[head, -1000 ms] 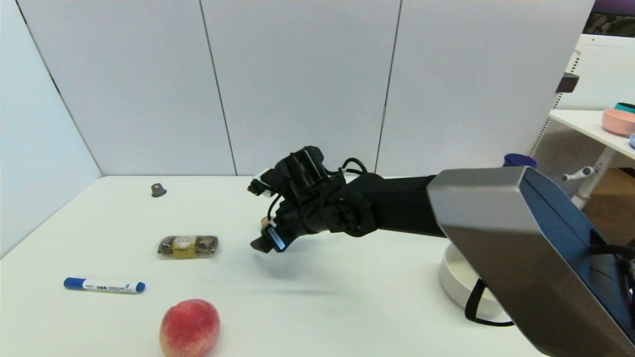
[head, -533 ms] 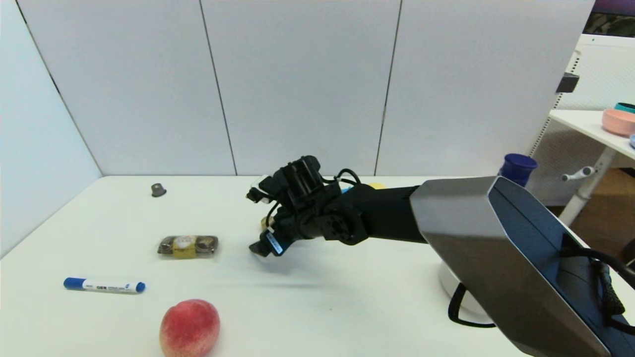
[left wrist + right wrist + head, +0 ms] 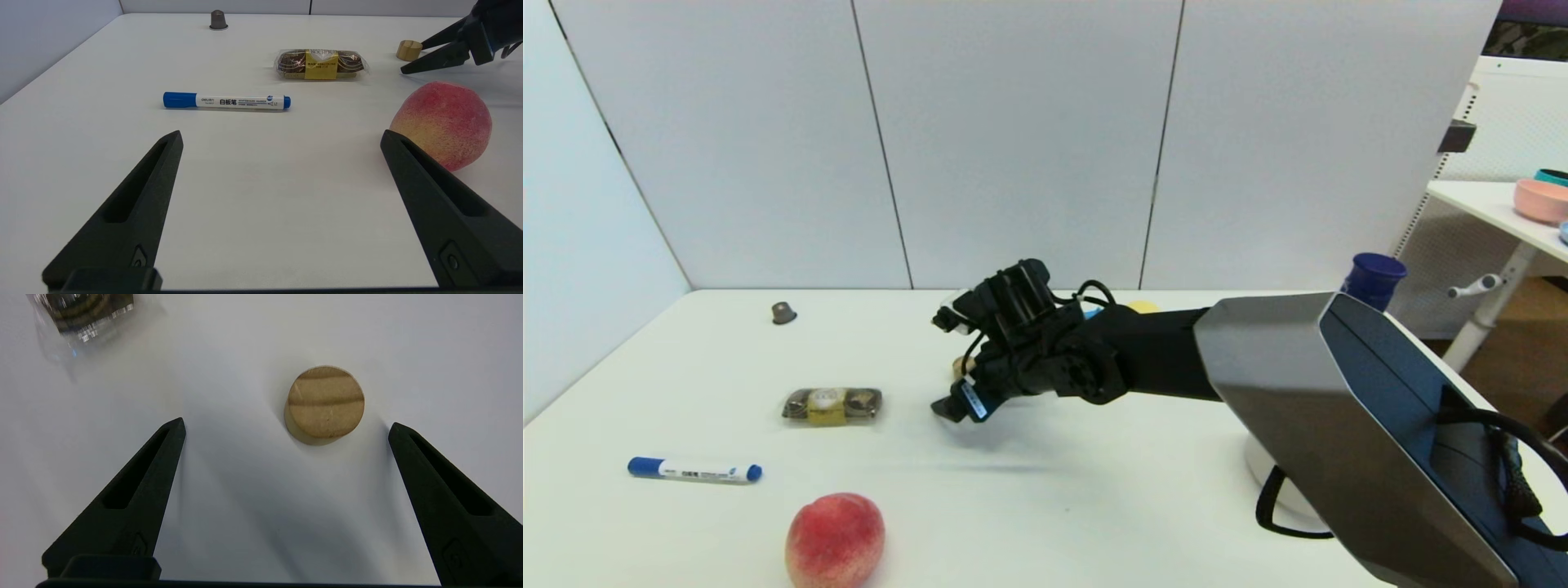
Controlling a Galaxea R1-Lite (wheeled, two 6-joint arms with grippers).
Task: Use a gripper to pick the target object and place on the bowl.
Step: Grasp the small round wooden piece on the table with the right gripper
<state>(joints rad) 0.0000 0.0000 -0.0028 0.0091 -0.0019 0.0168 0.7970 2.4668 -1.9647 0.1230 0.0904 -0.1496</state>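
Observation:
The tan wooden cylinder (image 3: 325, 402) lies flat on the white table, between and just ahead of my right gripper's open fingertips. It barely shows behind the hand in the head view (image 3: 958, 367) and shows clearly in the left wrist view (image 3: 409, 50). My right gripper (image 3: 952, 390) hangs low over the table at mid-table, open and empty, in its wrist view (image 3: 286, 424). The beige-white bowl (image 3: 1260, 472) sits at the right, mostly hidden by my right arm. My left gripper (image 3: 281, 136) is open and empty, low over the table's near left, out of the head view.
A peach (image 3: 835, 539) sits at the front, a blue-capped marker (image 3: 694, 469) at the left, a wrapped chocolate pack (image 3: 832, 405) left of the right gripper, a dark capsule (image 3: 783, 312) at the far left. A blue cup (image 3: 1372, 276) stands at the far right. A pink bowl (image 3: 1540, 200) is on the side table.
My right arm has reached a little farther left and the gripper has sunk slightly toward the cylinder; in the last half second it has barely moved. The objects have stayed put.

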